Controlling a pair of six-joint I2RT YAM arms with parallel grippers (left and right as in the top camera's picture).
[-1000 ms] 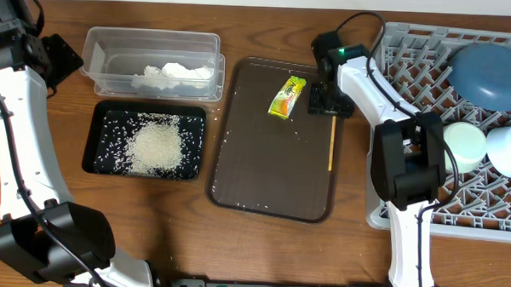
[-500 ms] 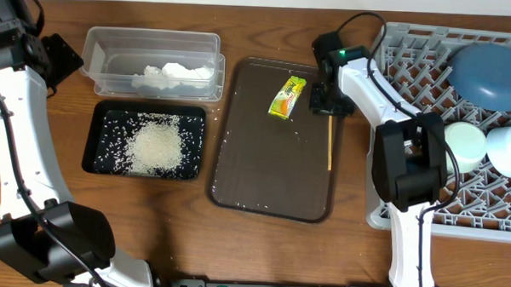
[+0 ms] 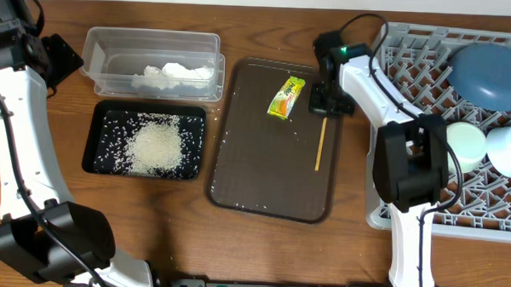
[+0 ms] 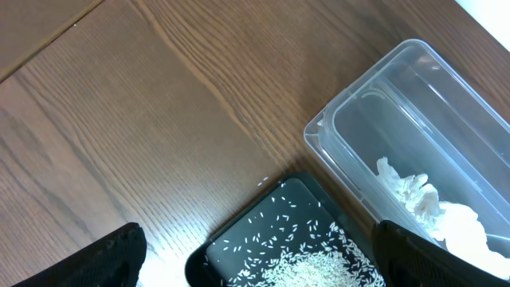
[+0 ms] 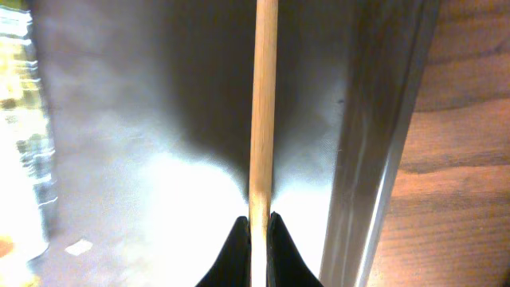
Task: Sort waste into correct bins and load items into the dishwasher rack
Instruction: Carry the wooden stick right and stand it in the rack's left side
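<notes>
The right gripper (image 5: 256, 233) pinches the thin round wooden stick (image 5: 261, 104), which lies lengthwise on the glossy dark brown serving tray (image 5: 143, 96) beside its raised right rim. The crinkly yellow-green wrapper (image 3: 287, 97) lies further left. Well left of the tray, the left gripper (image 4: 260, 239) stands spread wide.

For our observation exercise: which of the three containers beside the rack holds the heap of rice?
The shallow black tray holds the rice heap. The clear tub holds a tissue; the brown tray, a wrapper and wooden stick.
</notes>
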